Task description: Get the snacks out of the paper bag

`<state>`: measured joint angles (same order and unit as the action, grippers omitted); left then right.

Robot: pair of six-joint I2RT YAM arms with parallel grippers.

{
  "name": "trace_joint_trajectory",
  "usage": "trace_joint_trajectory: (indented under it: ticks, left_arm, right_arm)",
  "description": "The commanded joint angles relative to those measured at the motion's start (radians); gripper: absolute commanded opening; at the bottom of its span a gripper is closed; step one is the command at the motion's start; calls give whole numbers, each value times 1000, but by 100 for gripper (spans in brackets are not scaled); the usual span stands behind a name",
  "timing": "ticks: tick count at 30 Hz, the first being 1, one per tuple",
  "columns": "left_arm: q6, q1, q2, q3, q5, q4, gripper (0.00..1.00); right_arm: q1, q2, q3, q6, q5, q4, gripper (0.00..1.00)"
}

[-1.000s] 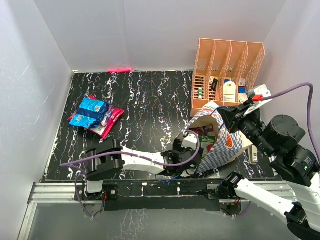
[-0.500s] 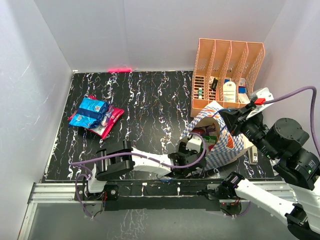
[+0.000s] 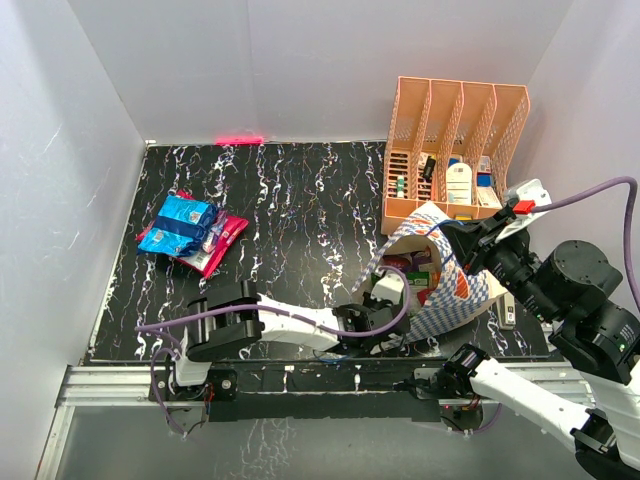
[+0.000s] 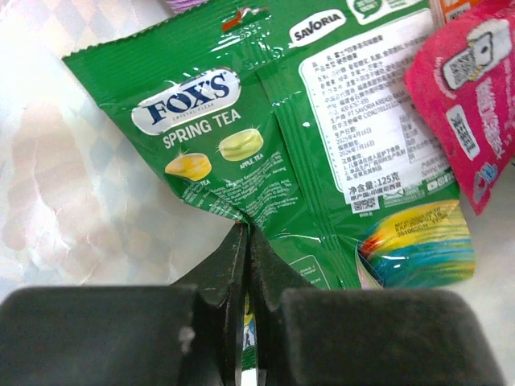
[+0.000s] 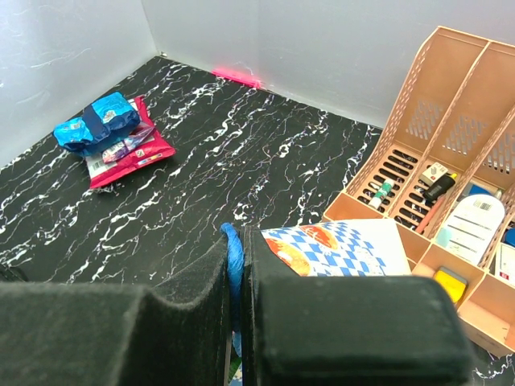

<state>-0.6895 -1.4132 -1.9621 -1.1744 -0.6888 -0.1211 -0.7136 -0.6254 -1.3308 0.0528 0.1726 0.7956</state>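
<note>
A green snack packet (image 4: 265, 153) lies inside the paper bag (image 3: 440, 305), with the left jaws clenched on its lower edge and a pink packet (image 4: 471, 96) beside it. The right jaws pinch the bag's blue cord handle (image 5: 233, 257). More packets (image 3: 190, 232) lie well apart on the bench (image 3: 290, 200).

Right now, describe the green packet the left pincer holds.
The green packet is glossy plastic, with a zigzag top edge, a FOX'S SPRING TEA logo, a white label and a rainbow patch. The left pincer is shut on its lower fold. It lies inside the paper bag; a magenta packet overlaps its right side.
</note>
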Motion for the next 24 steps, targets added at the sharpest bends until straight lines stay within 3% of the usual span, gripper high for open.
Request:
trace_joint_trajectory:
  ticks: [1,13,20,24]
  left_arm:
    - [54,-1,102,16,49,62,0]
    - [-13,-3,267,31,121,185,0]
    - [10,-3,261,82,268,195,0]
    - [21,-3,249,99,241,200,4]
  right_arm:
    - [-2,16,-18,-4,5,-99,7]
    - [-3,30,8,-15,25,-109,7]
    - [-4,21,-1,-18,10,-112,7]
    - [-4,16,-2,-16,-2,-117,7]
